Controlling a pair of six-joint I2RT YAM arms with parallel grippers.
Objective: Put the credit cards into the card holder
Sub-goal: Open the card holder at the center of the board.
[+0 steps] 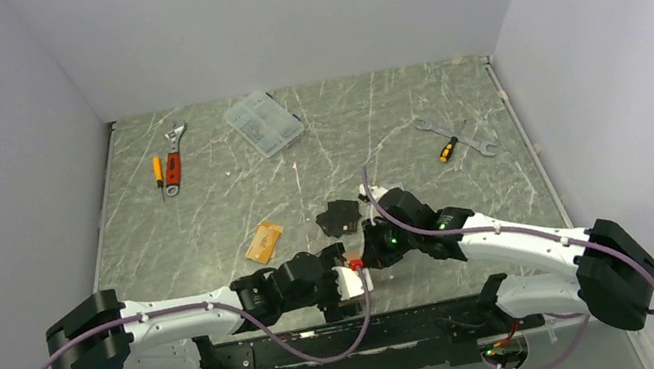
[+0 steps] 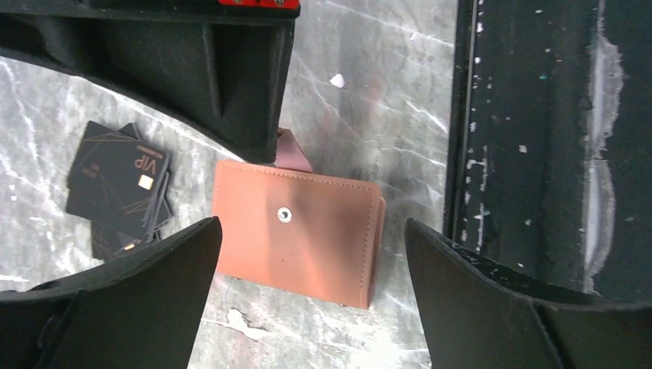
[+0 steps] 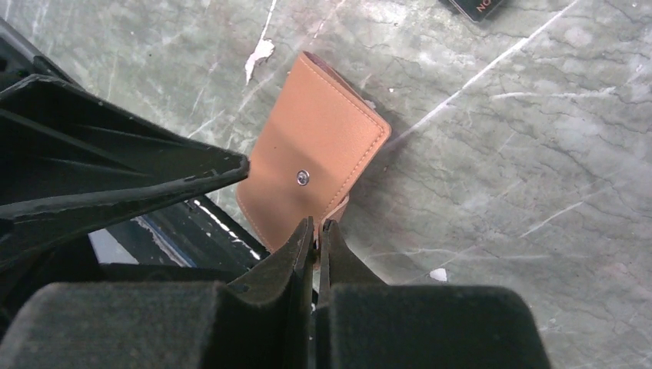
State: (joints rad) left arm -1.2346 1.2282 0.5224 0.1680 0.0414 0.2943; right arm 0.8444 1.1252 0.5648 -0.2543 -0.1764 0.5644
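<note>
Card holder (image 2: 307, 246) is shut and held up above the grey marbled surface (image 2: 369, 92), close to the near edge where the arms are mounted. Its stitched salmon-pink face is up, the snap stud (image 2: 285, 214) shows in the middle, and the snap tab (image 2: 294, 152) pokes out from one long side.

The right end effector (image 3: 317, 231) has its two fingers pressed together, tips right at that tab. The thin tab is pinched between them. The left end effector (image 2: 311, 224) hangs over the card holder with its fingers spread wide, one on each side of it and neither touching it.

Just beside the holder, on its far side, sits a loose fanned stack of black cards (image 2: 115, 188). The top one is printed with VIP and carries a chip, so I take these to be cards for the task. An orange card (image 1: 264, 242) lies alone, a little farther out toward the left arm's side.

By my reading the task is barely begun. No card is lifted and none shows inside the holder. What remains is to open the flap, then pick up each card and slide it in.
</note>
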